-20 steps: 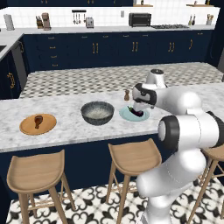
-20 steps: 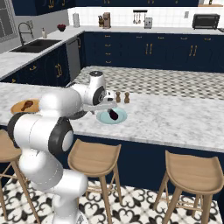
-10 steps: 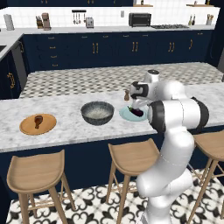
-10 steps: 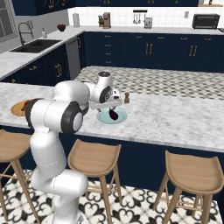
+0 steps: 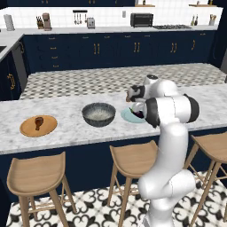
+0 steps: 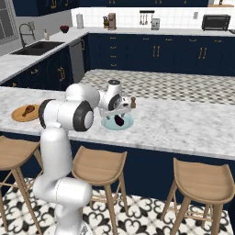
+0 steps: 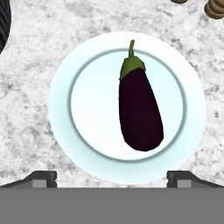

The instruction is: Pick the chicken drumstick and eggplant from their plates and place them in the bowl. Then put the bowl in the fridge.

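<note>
Left base view: compared with a second back, found the arm folded in tight, elbow raised, pincer [image 5: 135,103] brought down over the blue plate [image 5: 127,116] from the stool side. Read the jaws as spread wide, nothing held. Spotted the eggplant [image 5: 140,114] on that plate, mostly masked by the arm. Noted the bowl [image 5: 98,114] just beside the blue plate, to its left and apart from it, with nothing visible inside. Noted the drumstick [image 5: 39,122] on the wood plate [image 5: 26,129], well apart at the left end of the desk [image 5: 66,135]. Judged: eggplant picked as first target, pre-grasp reached, no transfer done yet.

Right base view: saw pincer [image 6: 120,110] hanging right above the eggplant [image 6: 118,120], not touching. Saw a pepper mill [image 6: 133,102] near the blue plate [image 6: 108,124] on the far side. Saw the drumstick [image 6: 29,109] untouched.

Hand view: looked straight down on the eggplant [image 7: 140,109], lying lengthwise, stem away, right of the plate [image 7: 61,109] centre. Saw the fingertips [image 7: 41,178] far apart at the plate's near rim, pincer [image 7: 111,179] centred left of the eggplant. Judged a small sideways shift needed before descent. Noted bowl rim [image 7: 2,26] at upper left and the mill [image 7: 215,8] at upper right, both clear of the plate. Judged the descent path open; plate rim low, so no real obstruction expected.
</note>
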### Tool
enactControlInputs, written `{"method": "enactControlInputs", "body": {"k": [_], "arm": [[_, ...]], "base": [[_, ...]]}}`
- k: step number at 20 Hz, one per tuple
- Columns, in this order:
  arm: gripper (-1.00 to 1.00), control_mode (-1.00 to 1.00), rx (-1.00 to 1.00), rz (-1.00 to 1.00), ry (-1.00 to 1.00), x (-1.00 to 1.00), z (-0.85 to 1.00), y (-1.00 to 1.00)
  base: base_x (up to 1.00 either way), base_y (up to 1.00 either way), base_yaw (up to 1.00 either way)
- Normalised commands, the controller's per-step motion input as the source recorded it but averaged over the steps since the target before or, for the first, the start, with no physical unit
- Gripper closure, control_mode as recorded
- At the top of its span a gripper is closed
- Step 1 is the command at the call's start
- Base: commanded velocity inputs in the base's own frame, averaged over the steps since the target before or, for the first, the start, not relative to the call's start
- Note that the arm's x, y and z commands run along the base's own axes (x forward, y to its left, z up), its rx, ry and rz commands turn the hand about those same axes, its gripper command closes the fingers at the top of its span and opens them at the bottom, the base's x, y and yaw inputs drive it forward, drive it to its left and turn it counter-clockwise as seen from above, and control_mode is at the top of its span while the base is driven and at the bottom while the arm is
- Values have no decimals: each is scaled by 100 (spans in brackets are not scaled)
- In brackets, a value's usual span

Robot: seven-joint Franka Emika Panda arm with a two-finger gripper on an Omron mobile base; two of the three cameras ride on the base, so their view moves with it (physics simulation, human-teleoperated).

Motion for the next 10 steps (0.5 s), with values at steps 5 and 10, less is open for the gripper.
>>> {"method": "enactControlInputs", "body": {"k": [5, 10], "arm": [[-100, -100, 0, 4, 0, 39, -18, -9], [-100, -100, 0, 0, 0, 22, -28, 0]], "base": [[0, 0, 0], [0, 0, 0]]}}
